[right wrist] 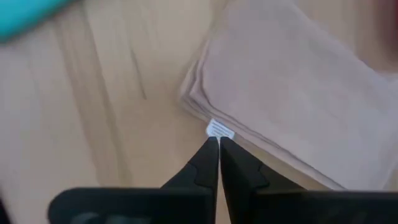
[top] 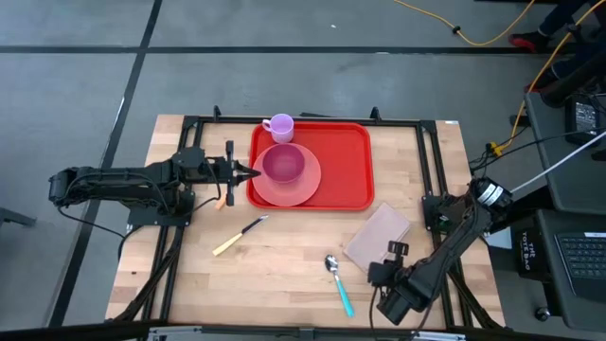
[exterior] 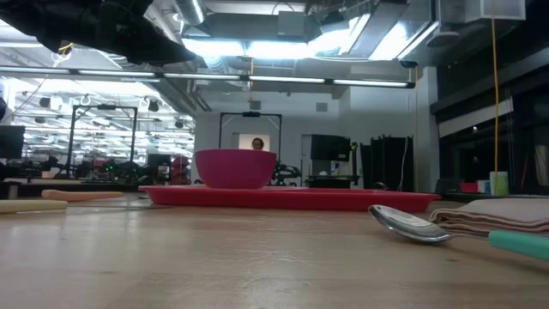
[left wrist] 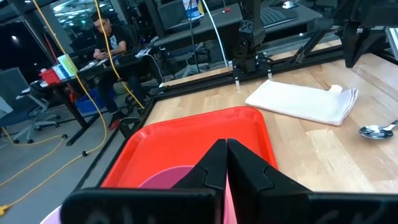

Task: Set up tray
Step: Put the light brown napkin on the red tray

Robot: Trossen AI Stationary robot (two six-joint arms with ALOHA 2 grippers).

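The red tray (top: 336,166) lies at the table's far middle. A salmon-pink plate (top: 301,188) rests on its left part, with a magenta bowl (top: 282,164) on the plate. A lilac cup (top: 280,126) stands at the tray's far left corner. My left gripper (top: 250,171) is shut, its tips over the tray's left edge by the plate (left wrist: 168,177). A beige folded napkin (top: 379,235) lies flat near the tray's right near corner. My right gripper (top: 391,249) is shut above the napkin's near edge (right wrist: 217,142). My right gripper's shut fingertips (right wrist: 210,149) come from the table's near side, toward a small white label (right wrist: 219,129) on the napkin's edge. I cannot tell whether they touch it. The napkin lies flat on the table.
A spoon with a teal handle (top: 337,282) lies near the table's near edge, left of the napkin. A yellow-handled knife (top: 239,235) lies on the table's left half, and an orange handle (top: 220,200) shows under my left arm. A dark frame (top: 436,170) borders the table.
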